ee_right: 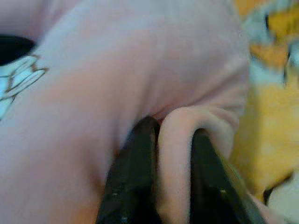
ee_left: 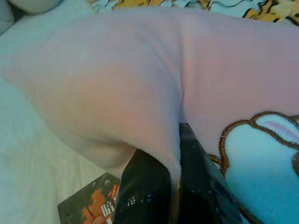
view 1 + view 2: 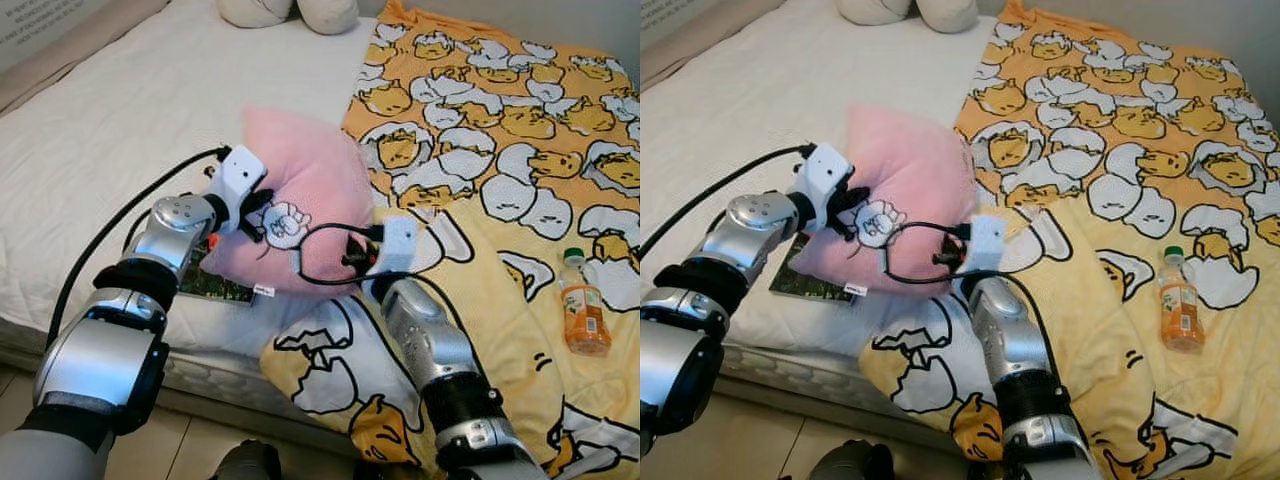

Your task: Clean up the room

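A pink pillow (image 3: 300,190) with a white cartoon patch is held up off the bed between both arms. My left gripper (image 3: 262,212) is shut on the pillow's left side; in the left wrist view its black fingers (image 2: 149,196) pinch a fold of pink fabric (image 2: 117,84). My right gripper (image 3: 368,252) is shut on the pillow's lower right corner; the right wrist view has a roll of pink cloth (image 1: 177,140) squeezed between its fingers (image 1: 135,177).
A book (image 3: 215,285) lies on the white mattress (image 3: 120,120) under the pillow, near the bed's front edge. A yellow patterned blanket (image 3: 500,150) covers the bed's right half, with an orange drink bottle (image 3: 583,305) lying on it. Cushions (image 3: 290,12) rest at the head.
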Robot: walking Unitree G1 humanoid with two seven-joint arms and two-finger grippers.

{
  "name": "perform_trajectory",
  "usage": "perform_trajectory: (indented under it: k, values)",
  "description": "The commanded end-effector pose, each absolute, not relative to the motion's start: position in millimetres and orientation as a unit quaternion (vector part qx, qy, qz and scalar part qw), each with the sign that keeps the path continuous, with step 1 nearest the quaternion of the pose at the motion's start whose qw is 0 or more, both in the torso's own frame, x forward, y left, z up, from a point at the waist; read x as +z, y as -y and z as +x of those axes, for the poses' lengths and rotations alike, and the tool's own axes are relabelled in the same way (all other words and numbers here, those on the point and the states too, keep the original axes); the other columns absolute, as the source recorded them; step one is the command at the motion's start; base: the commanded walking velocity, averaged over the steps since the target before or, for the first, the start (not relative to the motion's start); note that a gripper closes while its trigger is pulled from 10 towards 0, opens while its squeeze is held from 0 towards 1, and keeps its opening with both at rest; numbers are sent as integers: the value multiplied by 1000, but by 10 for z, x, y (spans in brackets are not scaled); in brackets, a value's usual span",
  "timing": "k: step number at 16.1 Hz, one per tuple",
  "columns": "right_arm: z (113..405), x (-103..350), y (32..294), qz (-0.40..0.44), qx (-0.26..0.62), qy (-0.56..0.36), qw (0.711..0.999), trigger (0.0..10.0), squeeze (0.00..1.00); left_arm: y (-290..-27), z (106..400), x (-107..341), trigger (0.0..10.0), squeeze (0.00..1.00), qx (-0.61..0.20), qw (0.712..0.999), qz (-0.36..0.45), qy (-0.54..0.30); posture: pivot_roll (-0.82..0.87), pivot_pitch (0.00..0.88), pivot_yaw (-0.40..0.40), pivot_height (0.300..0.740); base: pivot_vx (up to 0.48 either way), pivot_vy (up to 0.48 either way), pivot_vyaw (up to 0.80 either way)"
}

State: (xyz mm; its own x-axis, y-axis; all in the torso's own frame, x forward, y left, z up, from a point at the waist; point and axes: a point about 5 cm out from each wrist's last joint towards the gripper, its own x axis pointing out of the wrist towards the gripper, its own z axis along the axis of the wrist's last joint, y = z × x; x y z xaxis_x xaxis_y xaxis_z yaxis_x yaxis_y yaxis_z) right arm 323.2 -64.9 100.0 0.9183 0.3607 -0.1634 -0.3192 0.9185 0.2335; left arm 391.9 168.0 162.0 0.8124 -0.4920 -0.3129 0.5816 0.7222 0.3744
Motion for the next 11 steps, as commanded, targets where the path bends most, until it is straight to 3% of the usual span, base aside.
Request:
perform_trajectory:
  k: [1, 6, 11]
  values:
    - [3238, 1248, 639, 54, 183, -35, 981, 10000, 1000, -1632, 3904, 1613, 0, 0, -308, 919, 232, -82, -22, 0, -10, 740, 0, 0, 0]
    - [3281, 1539, 1028, 30, 84, 60, 994, 10000, 1000, -1688, 3871, 1573, 0, 0, -319, 910, 255, -72, -7, 0, -22, 740, 0, 0, 0]
    - [3108, 1421, 1114, 57, 86, 10, 995, 10000, 1000, -1724, 3848, 1548, 0, 0, -330, 898, 282, -71, -9, 0, -26, 740, 0, 0, 0]
